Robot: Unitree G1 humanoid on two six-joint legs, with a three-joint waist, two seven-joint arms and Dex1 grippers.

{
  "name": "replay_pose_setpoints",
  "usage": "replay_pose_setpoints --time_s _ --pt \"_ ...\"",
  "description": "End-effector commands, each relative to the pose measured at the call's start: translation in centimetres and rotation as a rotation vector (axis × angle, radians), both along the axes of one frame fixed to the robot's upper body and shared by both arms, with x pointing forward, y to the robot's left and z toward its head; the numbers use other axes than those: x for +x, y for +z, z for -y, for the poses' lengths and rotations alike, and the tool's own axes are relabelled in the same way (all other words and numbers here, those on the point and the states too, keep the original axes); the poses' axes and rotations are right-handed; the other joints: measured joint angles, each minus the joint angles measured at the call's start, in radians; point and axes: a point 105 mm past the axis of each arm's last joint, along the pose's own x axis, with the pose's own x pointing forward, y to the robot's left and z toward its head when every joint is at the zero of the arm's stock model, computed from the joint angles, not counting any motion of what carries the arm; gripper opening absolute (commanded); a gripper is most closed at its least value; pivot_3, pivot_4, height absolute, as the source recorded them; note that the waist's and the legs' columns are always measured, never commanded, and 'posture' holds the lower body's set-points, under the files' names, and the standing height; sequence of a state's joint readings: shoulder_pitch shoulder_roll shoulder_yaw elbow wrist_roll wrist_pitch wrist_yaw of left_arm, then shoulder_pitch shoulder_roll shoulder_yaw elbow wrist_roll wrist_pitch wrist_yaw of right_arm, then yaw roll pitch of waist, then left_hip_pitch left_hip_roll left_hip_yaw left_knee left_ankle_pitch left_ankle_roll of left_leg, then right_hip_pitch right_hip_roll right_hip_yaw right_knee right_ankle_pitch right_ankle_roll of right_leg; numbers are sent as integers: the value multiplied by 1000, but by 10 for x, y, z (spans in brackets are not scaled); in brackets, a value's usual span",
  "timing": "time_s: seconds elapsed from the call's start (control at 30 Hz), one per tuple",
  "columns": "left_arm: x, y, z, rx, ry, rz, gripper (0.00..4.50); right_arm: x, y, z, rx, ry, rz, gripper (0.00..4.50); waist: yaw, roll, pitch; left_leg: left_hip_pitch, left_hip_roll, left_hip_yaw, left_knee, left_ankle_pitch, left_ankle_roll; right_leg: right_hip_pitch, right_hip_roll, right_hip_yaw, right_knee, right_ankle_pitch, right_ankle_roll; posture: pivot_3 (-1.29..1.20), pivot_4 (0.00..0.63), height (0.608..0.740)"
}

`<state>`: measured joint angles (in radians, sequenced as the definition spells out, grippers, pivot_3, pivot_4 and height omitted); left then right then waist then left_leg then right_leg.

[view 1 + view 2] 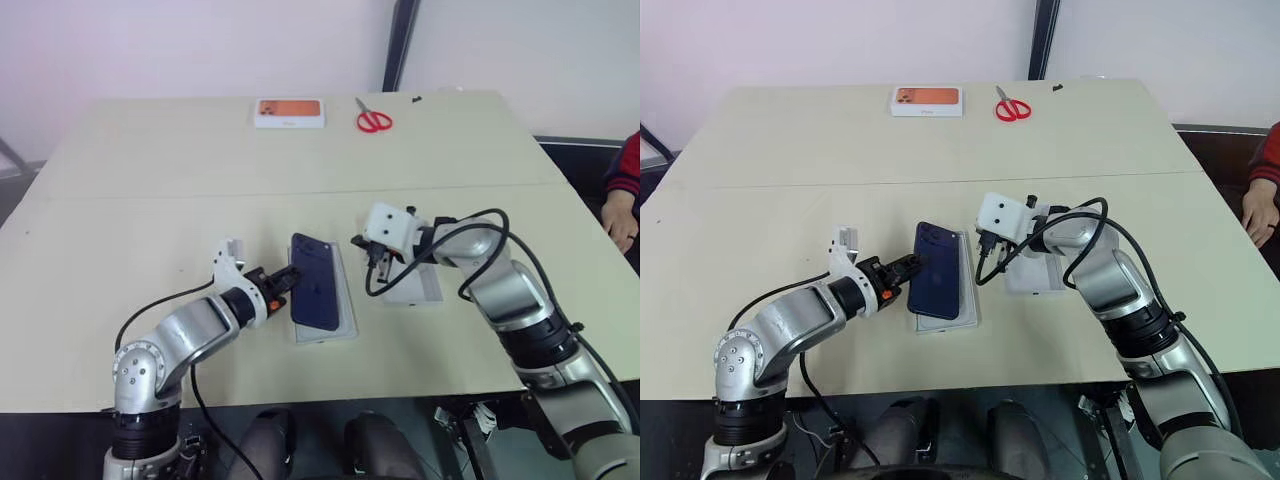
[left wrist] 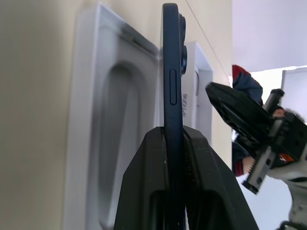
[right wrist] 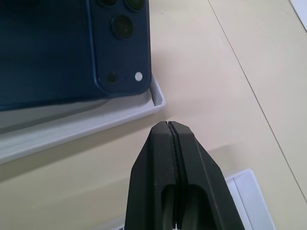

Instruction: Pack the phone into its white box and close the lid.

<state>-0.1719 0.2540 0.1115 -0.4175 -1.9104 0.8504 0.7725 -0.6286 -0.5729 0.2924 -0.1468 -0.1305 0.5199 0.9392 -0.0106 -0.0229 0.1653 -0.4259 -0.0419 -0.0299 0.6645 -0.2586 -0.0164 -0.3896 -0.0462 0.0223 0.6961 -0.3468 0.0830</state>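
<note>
From the head cameras, the left gripper [image 1: 283, 283] is pinching the near long edge of the flat dark navy-blue smartphone [image 1: 315, 280], which is lying tilted over the shallow white cardboard box [image 1: 343, 322] in the middle of the pale beige table [image 1: 150, 200], one side raised rather than seated in the tray; I judge it is being held that way so it can be lowered squarely inside. The right gripper [image 1: 373, 262] is hanging just beside the box's far-right corner, above the white lid [image 1: 420, 288] lying on the table next to the box, probably waiting to pick it up. A white box with an orange picture [image 1: 289, 112] and red-handled scissors [image 1: 373, 121] are sitting close together at the far edge, and a person's hand [image 1: 622, 222] is resting at the right side. In the left wrist view, the two black fingers [image 2: 211, 191] are clamping the phone's thin edge between them, parted only by its thickness, with the moulded white tray beside it. In the right wrist view, the right gripper's fingers [image 3: 158, 163] are pressed fully together and holding nothing, pointing at the table just short of the box corner where the phone's camera cluster is overhanging the rim.
</note>
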Motion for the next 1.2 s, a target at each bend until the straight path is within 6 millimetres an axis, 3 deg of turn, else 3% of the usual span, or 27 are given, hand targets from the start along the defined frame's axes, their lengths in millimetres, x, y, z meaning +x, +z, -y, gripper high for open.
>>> replay_pose_setpoints --time_s 0.03,0.17,0.37,0.63,0.73,0.93,1.07,1.2 --pt "-7 11 5 -19 -50 47 2213 -1 9 2 9 6 35 0 1 0 0 0 0 0 0 0 0 0 0 0 0 0 0 0 150 740" --pt "-10 4 -4 32 -83 48 4192 -1 9 2 6 7 33 0 0 0 0 0 0 0 0 0 0 0 0 0 0 0 0 0 150 740" --pt "-20 0 -33 194 -159 119 4192 -3 8 4 0 10 29 0 -1 0 0 0 0 0 0 0 0 0 0 0 0 0 0 0 150 740" --pt "-9 20 -102 516 -141 355 4192 -7 4 7 -15 28 11 0 0 3 2 0 0 0 -1 0 0 1 0 0 -3 -1 -1 0 150 740" --pt "-3 34 -108 653 -189 490 3388 -10 2 7 -28 44 -2 0 0 4 2 0 0 0 -2 0 0 2 0 0 -4 -1 -1 0 150 740" --pt "0 20 -90 928 -523 608 379 -18 -7 9 -136 94 9 0 -2 4 2 0 0 0 -3 -1 1 2 0 0 -8 -1 -1 0 150 740" --pt "12 18 -68 923 -646 674 379 -26 -18 5 -203 143 21 0 1 4 3 0 0 0 -4 -1 1 2 0 -1 -7 -1 -1 0 150 740" --pt "11 5 -45 938 -819 701 379 -32 -24 -3 -227 166 22 0 -5 4 3 -1 0 1 -3 -1 2 2 0 0 -7 0 -1 0 150 740"
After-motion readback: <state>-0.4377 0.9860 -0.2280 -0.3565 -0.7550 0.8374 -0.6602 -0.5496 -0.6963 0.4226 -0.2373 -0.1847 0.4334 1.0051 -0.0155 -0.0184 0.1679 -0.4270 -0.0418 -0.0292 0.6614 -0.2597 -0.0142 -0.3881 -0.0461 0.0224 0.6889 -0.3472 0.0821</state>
